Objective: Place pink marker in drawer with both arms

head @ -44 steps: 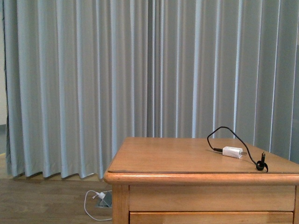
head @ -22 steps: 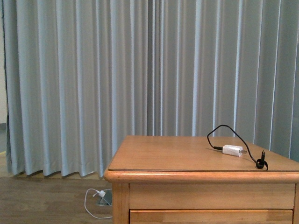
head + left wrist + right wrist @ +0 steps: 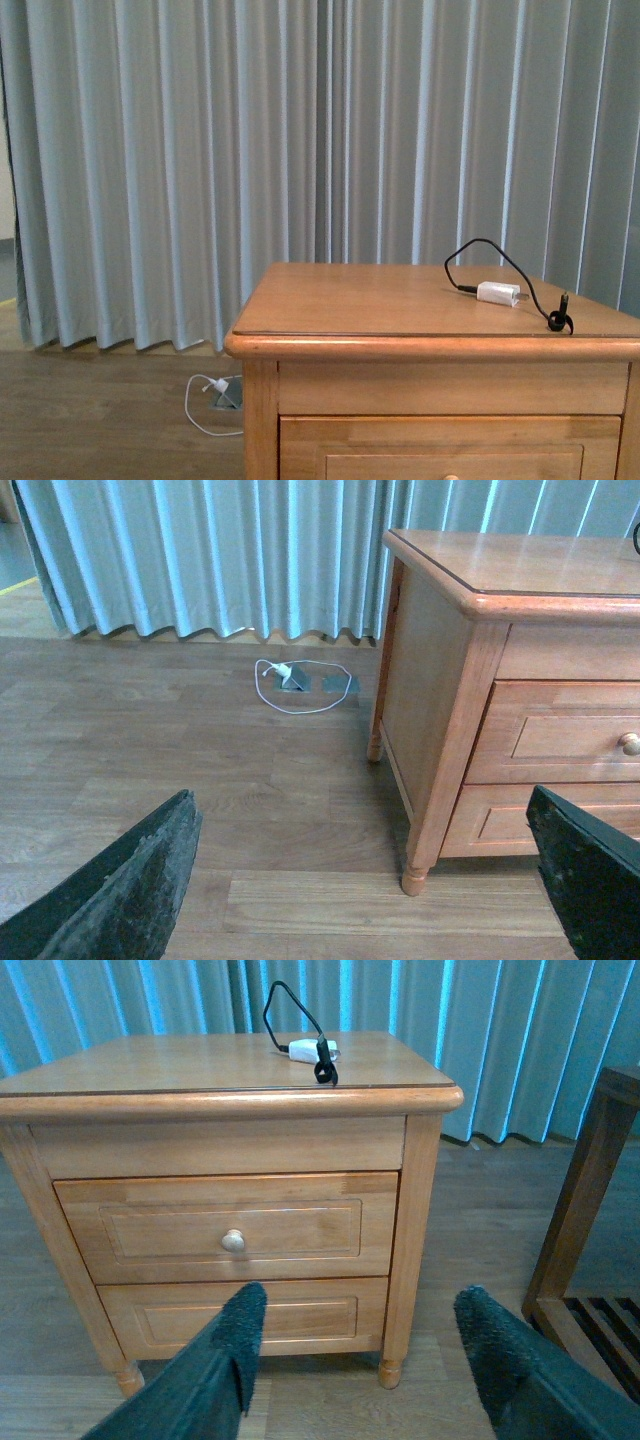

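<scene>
The pink marker is out of view in every view. The light-brown nightstand [image 3: 400, 345] stands before the curtain, and its upper drawer [image 3: 170, 1228] is shut, its round knob [image 3: 233, 1241] facing me. The same drawer [image 3: 570, 735] shows at the edge of the left wrist view. Only the drawer's top strip [image 3: 450, 440] shows in the front view. My left gripper [image 3: 365, 810] is open and empty over the wooden floor, off the nightstand's left corner. My right gripper [image 3: 362, 1300] is open and empty in front of the nightstand, low, near its right front leg.
A white charger plug [image 3: 497, 293] with a black cable lies on the nightstand's top, towards the right. A white cord and floor socket [image 3: 295, 675] lie by the curtain. A dark wooden frame [image 3: 590, 1190] stands right of the nightstand. The shorter lower drawer [image 3: 250, 1315] is shut.
The front view has shifted: the nightstand sits higher in the picture and more of the drawer's top strip has come into sight. Nothing on the nightstand has moved.
</scene>
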Controlling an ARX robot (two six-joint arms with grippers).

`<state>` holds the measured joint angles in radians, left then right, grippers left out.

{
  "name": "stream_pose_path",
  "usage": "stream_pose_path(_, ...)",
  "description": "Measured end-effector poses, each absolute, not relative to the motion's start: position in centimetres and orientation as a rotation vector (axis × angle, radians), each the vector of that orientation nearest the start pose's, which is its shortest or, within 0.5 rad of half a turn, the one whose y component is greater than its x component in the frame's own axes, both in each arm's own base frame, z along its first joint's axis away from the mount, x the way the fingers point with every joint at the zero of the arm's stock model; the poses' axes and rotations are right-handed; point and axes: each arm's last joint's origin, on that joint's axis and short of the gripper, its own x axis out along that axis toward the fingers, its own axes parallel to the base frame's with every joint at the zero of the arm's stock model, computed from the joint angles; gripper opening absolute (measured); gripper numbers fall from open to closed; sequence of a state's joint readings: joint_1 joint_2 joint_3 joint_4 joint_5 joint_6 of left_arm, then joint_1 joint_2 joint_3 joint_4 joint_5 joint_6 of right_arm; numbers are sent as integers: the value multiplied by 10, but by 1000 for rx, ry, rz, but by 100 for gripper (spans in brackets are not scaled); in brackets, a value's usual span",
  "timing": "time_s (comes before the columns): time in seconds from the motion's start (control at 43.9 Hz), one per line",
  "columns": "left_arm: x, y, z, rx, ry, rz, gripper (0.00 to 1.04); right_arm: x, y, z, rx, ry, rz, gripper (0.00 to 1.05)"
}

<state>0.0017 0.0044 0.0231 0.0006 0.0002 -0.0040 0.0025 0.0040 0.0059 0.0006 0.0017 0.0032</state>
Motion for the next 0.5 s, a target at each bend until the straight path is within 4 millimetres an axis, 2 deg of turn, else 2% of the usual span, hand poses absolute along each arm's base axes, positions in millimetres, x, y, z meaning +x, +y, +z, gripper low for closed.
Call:
stream_pose_path(0.091, 97, 0, 171, -4, -19, 1, 99, 98, 0, 165, 3, -2, 1, 80)
stream_pose_path(0.16, 97, 0, 171, -4, -19, 1, 99, 98, 0, 165, 3, -2, 0, 97)
stream_pose_path(0.182, 97, 0, 171, -4, -19, 1, 99, 98, 0, 165, 4, -2, 1, 98)
stream_pose_path(0.251, 97, 0, 171, -4, -19, 1, 99, 98, 0, 165, 3, -2, 1, 96)
stream_pose_path(0.502, 97, 0, 171, -4, -19, 1, 99, 98, 0, 165, 3, -2, 0, 96)
